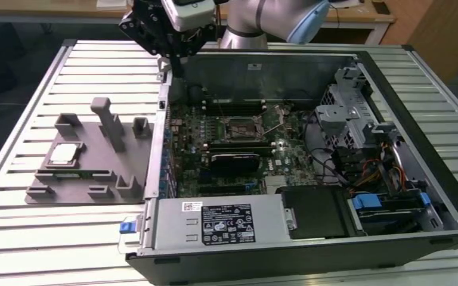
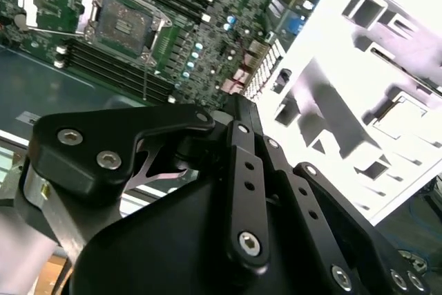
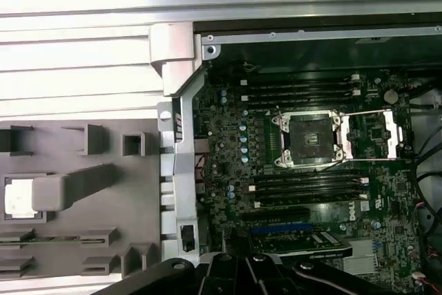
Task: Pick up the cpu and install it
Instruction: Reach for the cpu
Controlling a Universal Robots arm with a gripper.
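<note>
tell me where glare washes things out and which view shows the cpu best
Second wrist view: the holder tray is blown out to white, only hard shadows marking its shapes. First wrist view: the cpu glares pale, while the socket is evenly lit. Exterior view: soft, even light; the cpu reads best there.

I see open room above the cpu (image 1: 64, 154). A tall post (image 1: 108, 124) stands just beside it, the case wall (image 1: 164, 149) beyond.

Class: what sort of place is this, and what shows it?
Probably a robotics workbench for computer assembly: open computer case on a slatted metal table, the cpu in a grey holder tray.
</note>
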